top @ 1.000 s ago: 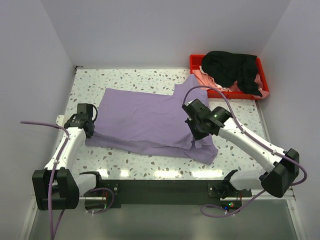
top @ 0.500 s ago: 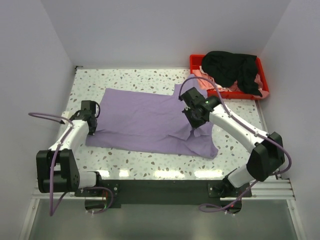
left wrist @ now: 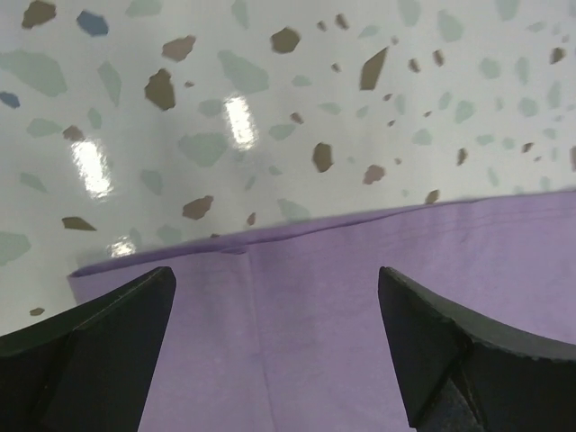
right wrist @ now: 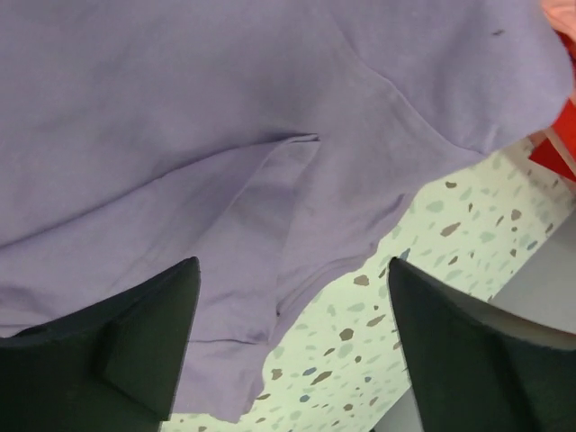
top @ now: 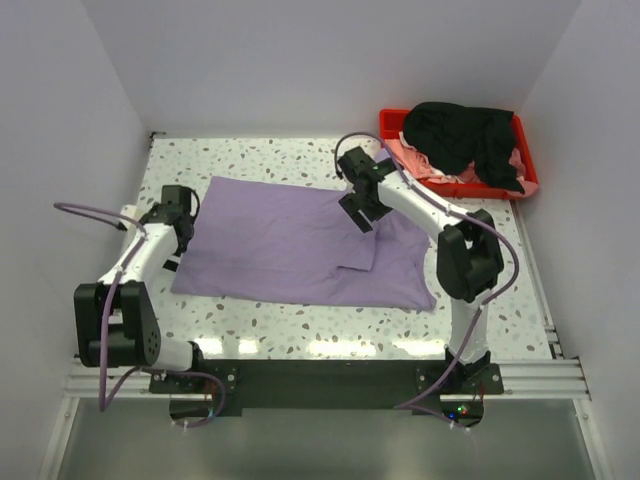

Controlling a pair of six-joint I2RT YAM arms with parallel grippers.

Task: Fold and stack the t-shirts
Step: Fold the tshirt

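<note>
Up on the overhead view, the lavender t-shirt point(top: 290, 245) is lying spread flat and smooth across the speckled, terrazzo-patterned worktop point(top: 260, 160), with a small flap point(top: 358, 252) doubled over near its right side. The left hand point(top: 176, 250) is hovering at the cloth's left edge, jaws spread wide, gripping nothing. The right hand point(top: 362, 208) is hanging over the shirt's upper right part, also gaping and empty. Back right, the black t-shirt point(top: 462, 135) is slumping in a crumpled heap over the pale pink t-shirt point(top: 408, 153) inside the red plastic tray point(top: 490, 190).

Down at the left wrist, two dark wedge-shaped fingers point(left wrist: 90, 351) are standing well apart above the stitched hem point(left wrist: 360, 220), and the glossy worktop is glinting beyond. Over at the right wrist, matte black fingers point(right wrist: 126, 351) are framing soft lavender folds and a seam point(right wrist: 396, 99), holding nothing.
</note>
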